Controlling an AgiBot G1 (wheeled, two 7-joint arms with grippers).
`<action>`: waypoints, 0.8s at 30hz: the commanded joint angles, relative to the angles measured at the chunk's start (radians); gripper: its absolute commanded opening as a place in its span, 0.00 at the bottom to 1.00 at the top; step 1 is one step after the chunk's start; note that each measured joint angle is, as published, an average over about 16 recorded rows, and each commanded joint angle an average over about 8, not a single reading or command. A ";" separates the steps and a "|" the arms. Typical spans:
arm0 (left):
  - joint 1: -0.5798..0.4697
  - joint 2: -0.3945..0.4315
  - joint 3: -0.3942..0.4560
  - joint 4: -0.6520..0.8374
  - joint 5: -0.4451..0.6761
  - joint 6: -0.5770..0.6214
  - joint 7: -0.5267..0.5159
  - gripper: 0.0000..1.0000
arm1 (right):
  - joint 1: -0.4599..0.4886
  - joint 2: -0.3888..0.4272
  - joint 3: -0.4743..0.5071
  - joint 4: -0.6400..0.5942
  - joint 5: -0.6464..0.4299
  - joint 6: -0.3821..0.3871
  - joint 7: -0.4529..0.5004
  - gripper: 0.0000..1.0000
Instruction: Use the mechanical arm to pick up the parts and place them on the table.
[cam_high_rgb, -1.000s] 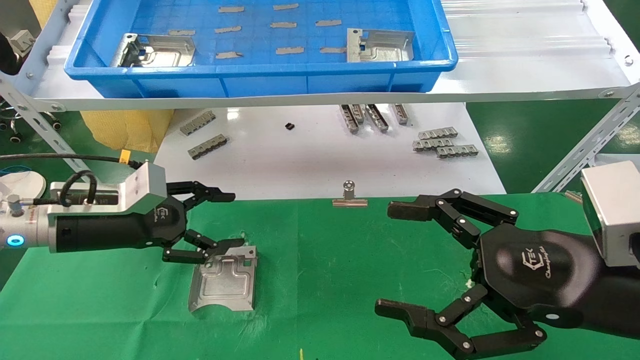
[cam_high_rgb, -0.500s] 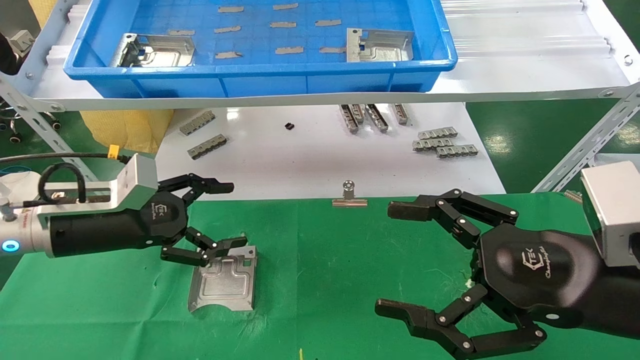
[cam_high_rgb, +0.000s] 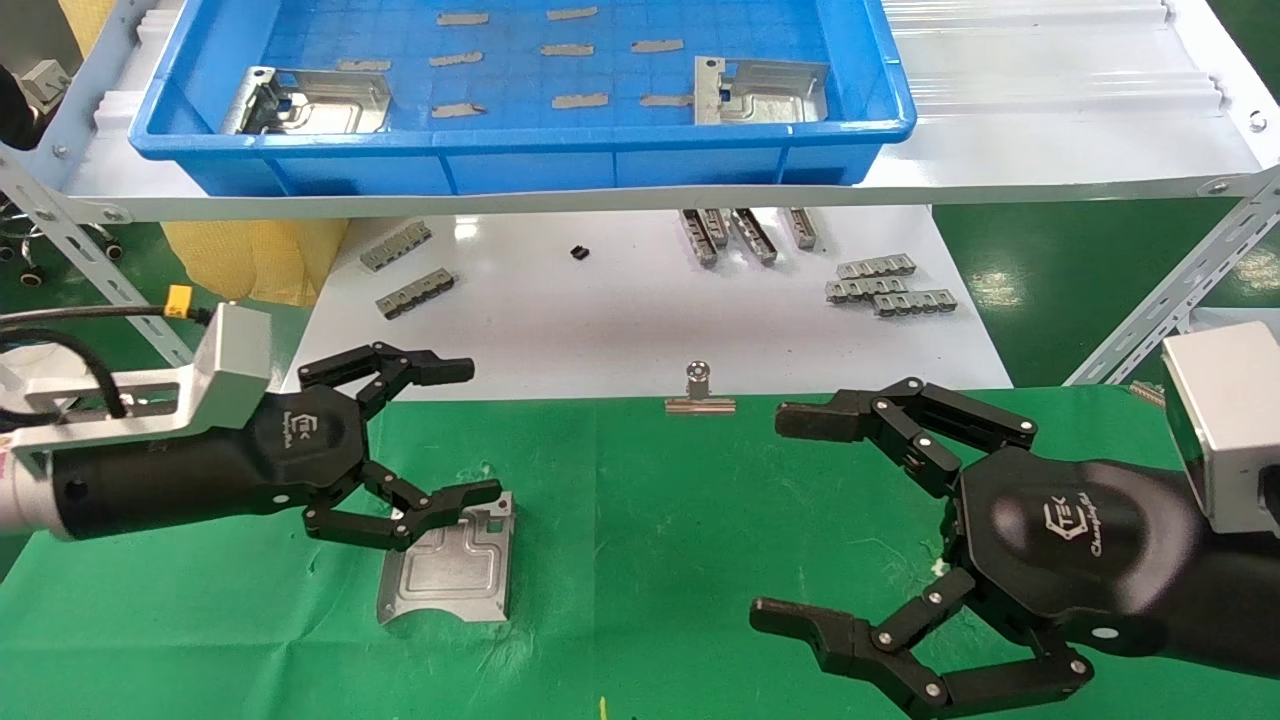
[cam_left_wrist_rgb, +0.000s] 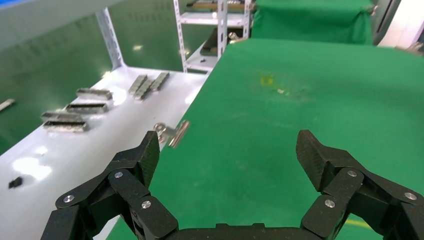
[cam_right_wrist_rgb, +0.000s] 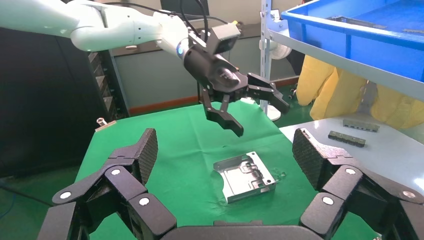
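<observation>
One silvery stamped part (cam_high_rgb: 447, 565) lies flat on the green cloth table (cam_high_rgb: 650, 520); it also shows in the right wrist view (cam_right_wrist_rgb: 245, 176). My left gripper (cam_high_rgb: 472, 432) is open and empty, hovering well above and to the left of this part, its lower finger over the part's far edge. The right wrist view shows this gripper (cam_right_wrist_rgb: 260, 120) clear above the cloth. The left wrist view shows its fingers (cam_left_wrist_rgb: 227, 150) spread over bare cloth. My right gripper (cam_high_rgb: 780, 515) is open and empty, high above the table at the right (cam_right_wrist_rgb: 224, 145). Two more parts (cam_high_rgb: 305, 100) (cam_high_rgb: 760, 92) lie in the blue tray.
The blue tray (cam_high_rgb: 520, 150) sits on a raised white shelf at the back, with small grey slips inside. The glossy white surface (cam_high_rgb: 620, 310) below holds toothed strips (cam_high_rgb: 885, 285). A binder clip (cam_high_rgb: 699, 392) grips the cloth's far edge. Metal struts stand at both sides.
My left arm has drawn back to the left and tilted up, with its fingers open. The part on the cloth has stayed in place. The right arm has not moved.
</observation>
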 joint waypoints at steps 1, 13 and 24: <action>0.021 -0.013 -0.018 -0.042 -0.011 -0.003 -0.025 1.00 | 0.000 0.000 0.000 0.000 0.000 0.000 0.000 1.00; 0.151 -0.093 -0.129 -0.299 -0.076 -0.025 -0.174 1.00 | 0.000 0.000 0.000 0.000 0.000 0.000 0.000 1.00; 0.271 -0.166 -0.231 -0.535 -0.137 -0.044 -0.311 1.00 | 0.000 0.000 0.000 0.000 0.000 0.000 0.000 1.00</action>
